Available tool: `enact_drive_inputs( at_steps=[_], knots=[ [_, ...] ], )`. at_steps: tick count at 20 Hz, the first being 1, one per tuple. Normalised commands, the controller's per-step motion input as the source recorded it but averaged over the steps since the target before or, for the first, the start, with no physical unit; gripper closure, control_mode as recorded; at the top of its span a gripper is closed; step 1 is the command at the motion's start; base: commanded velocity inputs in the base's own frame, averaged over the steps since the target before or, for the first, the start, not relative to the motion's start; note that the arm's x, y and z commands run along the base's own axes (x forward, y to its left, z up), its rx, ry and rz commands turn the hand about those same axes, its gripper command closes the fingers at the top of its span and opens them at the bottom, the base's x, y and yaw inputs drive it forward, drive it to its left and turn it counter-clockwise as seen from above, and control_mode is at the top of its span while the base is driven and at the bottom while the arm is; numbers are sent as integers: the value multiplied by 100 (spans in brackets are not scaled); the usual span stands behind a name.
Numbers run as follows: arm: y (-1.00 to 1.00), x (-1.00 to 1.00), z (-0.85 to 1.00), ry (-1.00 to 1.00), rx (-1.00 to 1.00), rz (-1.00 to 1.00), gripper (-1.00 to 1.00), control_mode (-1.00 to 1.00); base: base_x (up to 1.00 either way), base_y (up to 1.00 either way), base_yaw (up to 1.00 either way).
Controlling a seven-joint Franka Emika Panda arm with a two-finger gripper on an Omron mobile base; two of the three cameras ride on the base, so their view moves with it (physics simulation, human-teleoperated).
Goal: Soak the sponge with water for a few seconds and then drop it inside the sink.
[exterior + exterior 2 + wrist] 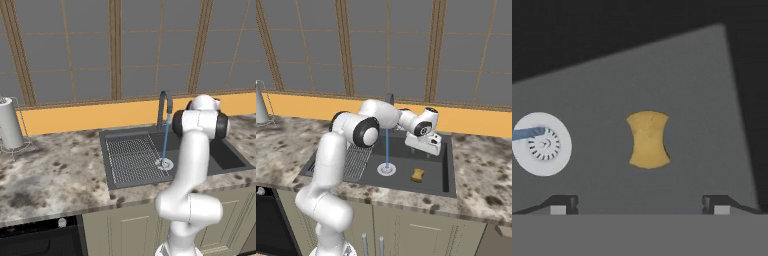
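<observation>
The tool point(639, 205) hangs with its jaws spread wide and empty above the sponge point(647, 139), which lies flat on the floor of the sink point(448, 170), seemingly clear of the fingertips. The drop looks done, so lift straight up. Beyond, water point(387, 147) falls on the drain point(386, 169); the bench point(481, 170) lies around

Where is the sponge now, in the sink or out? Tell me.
In. The sponge lies flat on the sink floor beside the drain, with the open fingers apart above it.
</observation>
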Motion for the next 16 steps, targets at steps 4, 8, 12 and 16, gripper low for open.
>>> enact_drive_inputs(
  at_steps=[4,8,12,16],
  knots=[
    [12,-36,58,-19,-2,0,-100,-100,0,0,0],
    [24,-40,54,-20,-3,0,-100,-100,0,0,0],
    [30,-54,43,-21,-2,0,-100,-100,0,0,0],
    [32,-53,27,-19,-2,0,-100,-100,0,0,0]
  ],
)
